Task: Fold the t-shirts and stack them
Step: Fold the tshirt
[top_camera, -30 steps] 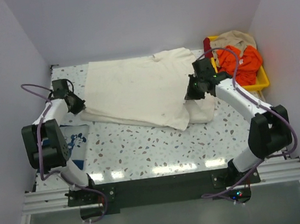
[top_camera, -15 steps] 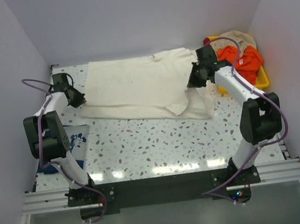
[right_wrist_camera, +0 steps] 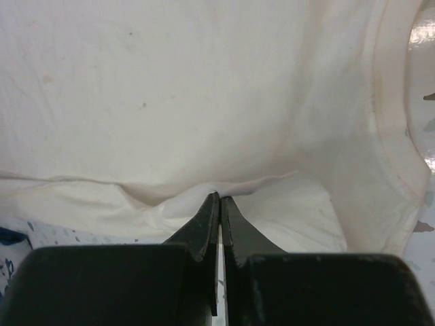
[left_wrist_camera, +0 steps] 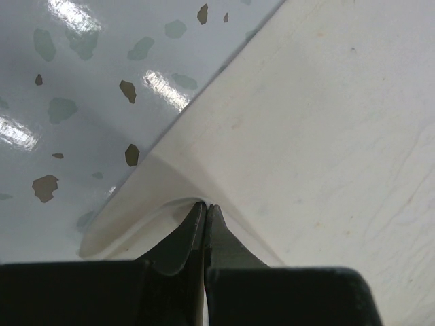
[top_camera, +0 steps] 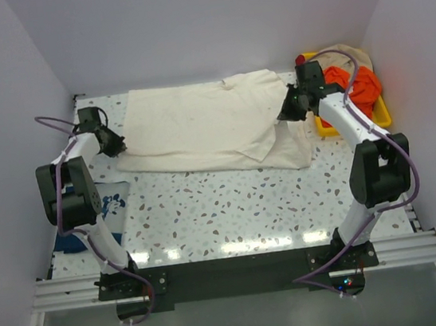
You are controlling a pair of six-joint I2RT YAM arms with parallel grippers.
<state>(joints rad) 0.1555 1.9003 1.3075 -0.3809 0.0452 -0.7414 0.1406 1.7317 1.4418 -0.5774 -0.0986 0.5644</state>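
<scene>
The cream t-shirt lies spread across the far half of the table, its near edge folded over. My left gripper is shut on the shirt's left edge; the left wrist view shows the fingertips pinching a cloth fold. My right gripper is shut on the shirt's right side; the right wrist view shows its tips pinching a ridge of cream cloth. The navy t-shirt with white print lies at the left edge, partly under the left arm.
A yellow tray at the back right holds orange and beige clothes, close behind the right arm. White walls enclose the speckled table on three sides.
Both grippers moved toward the back of the table, carrying the shirt's near edge with them. The fold that hung toward the middle now lies flatter and further back.
</scene>
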